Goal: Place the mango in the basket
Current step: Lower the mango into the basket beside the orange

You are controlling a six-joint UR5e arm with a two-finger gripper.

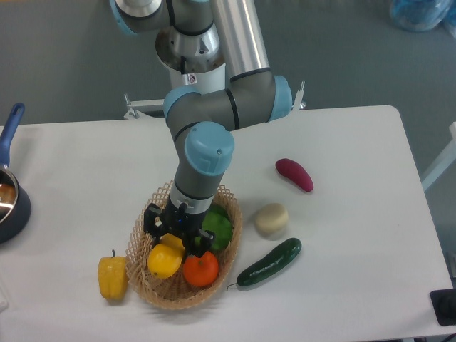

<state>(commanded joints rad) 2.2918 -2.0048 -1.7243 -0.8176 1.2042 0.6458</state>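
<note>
Mango point(164, 261) in gripper point(173, 244) inside basket point(226, 271)

Bright, even overhead light washes the white counter point(356, 235) nearly flat. Shadows are soft and short, pooling just under the dark green cucumber point(269, 262) and the oval tan wicker basket point(142, 281). A pale sheen streaks the silver arm tube point(239, 35). Focus is mildly soft throughout.

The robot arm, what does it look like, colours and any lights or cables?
The arm has silver-grey tube segments with light blue joint caps. The end effector is black, two-fingered, with a small blue light. A thin black cable shows near the base.
</note>
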